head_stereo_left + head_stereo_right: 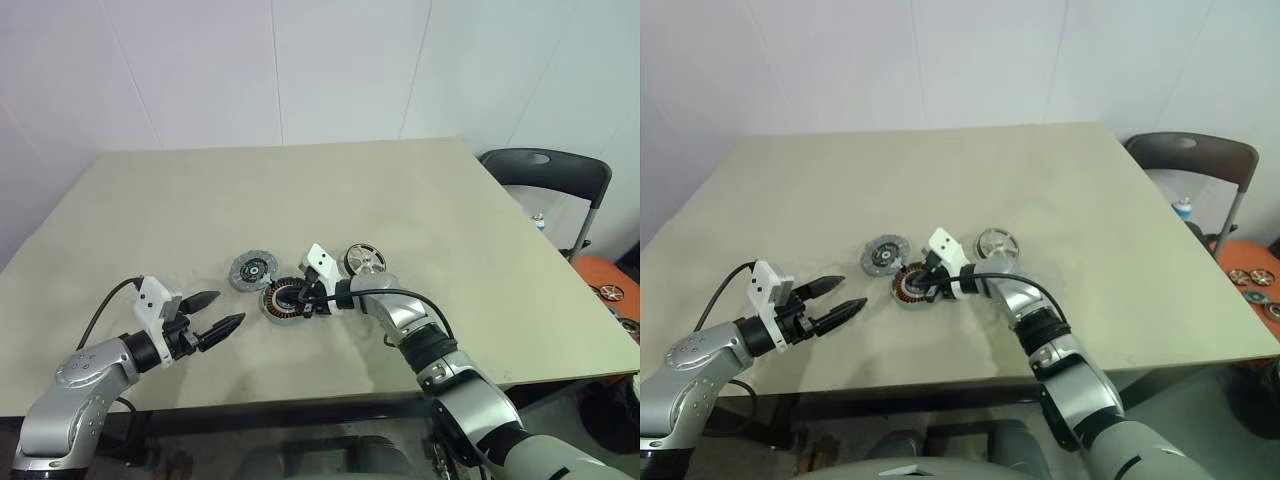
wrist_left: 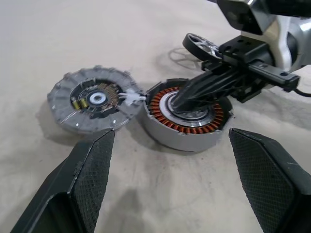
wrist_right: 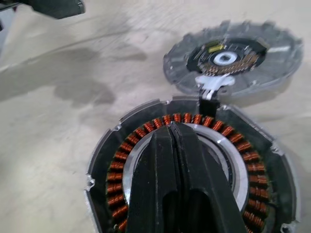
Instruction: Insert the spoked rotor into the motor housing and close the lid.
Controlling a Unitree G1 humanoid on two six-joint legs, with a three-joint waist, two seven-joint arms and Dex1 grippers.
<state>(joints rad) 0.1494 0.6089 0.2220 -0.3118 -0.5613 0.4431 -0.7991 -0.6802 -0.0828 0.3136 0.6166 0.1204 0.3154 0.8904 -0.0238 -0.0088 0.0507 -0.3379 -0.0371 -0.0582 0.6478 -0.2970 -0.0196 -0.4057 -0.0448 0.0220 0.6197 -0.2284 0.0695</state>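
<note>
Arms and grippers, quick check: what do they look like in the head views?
Both arms have silver-grey metallic shells with black joint sections. Each ends in a gripper with two black, tapered fingers: left gripper, right gripper. The left fingers have cross-hatched pads. A white block sits on each wrist, with a black cable looping back along the forearm.

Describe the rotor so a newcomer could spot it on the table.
On the beige table, three round parts sit in a row set back from the front edge. The spoked rotor is the rightmost, beside the right arm, past the motor housing and the lid. It alone is shiny silver with open spokes.
</note>
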